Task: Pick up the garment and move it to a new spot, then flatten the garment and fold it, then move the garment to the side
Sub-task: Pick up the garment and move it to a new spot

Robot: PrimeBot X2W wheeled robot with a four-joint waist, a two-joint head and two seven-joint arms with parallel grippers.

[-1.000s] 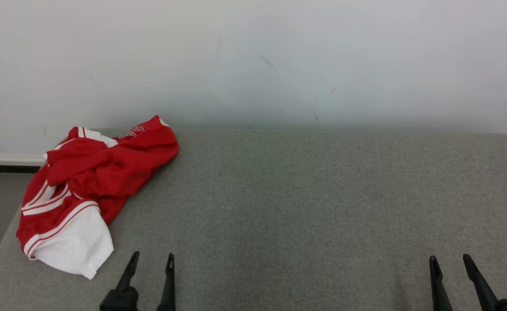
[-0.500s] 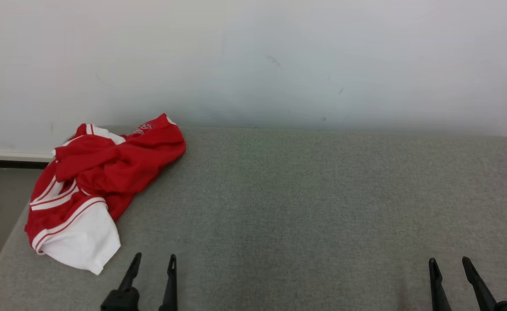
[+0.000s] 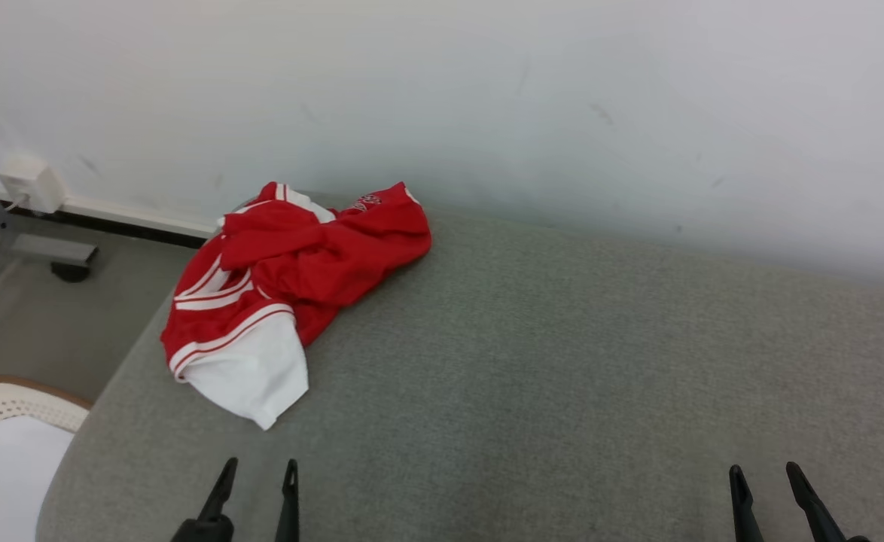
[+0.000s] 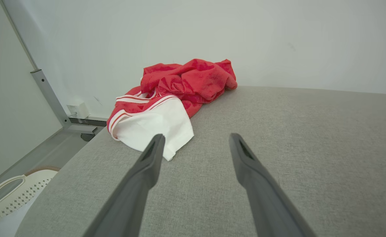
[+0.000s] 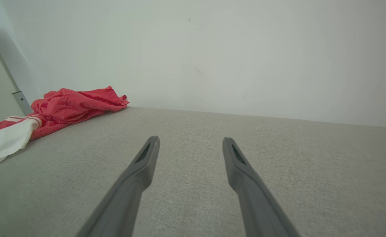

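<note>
A crumpled red garment (image 3: 291,278) with white stripes and a white sleeve lies at the far left corner of the grey fabric surface (image 3: 562,376), against the wall. It also lies ahead in the left wrist view as the garment (image 4: 180,89) and far left in the right wrist view as the garment (image 5: 64,107). My left gripper (image 3: 260,470) is open and empty near the front edge, short of the white sleeve. My right gripper (image 3: 764,476) is open and empty at the front right. Both pairs of fingers (image 4: 147,164) (image 5: 147,161) stand wide apart above the surface.
A white wall (image 3: 487,98) backs the surface. Left of the surface the floor (image 3: 43,324) drops away, with a metal frame leg (image 3: 5,226), a wall box (image 3: 28,181) and a perforated cream basket (image 3: 5,429) with a brown rim at the lower left.
The camera has turned left, so the whole picture shifted right and the floor, frame leg and basket came into view. The garment lies as before and both grippers stay open.
</note>
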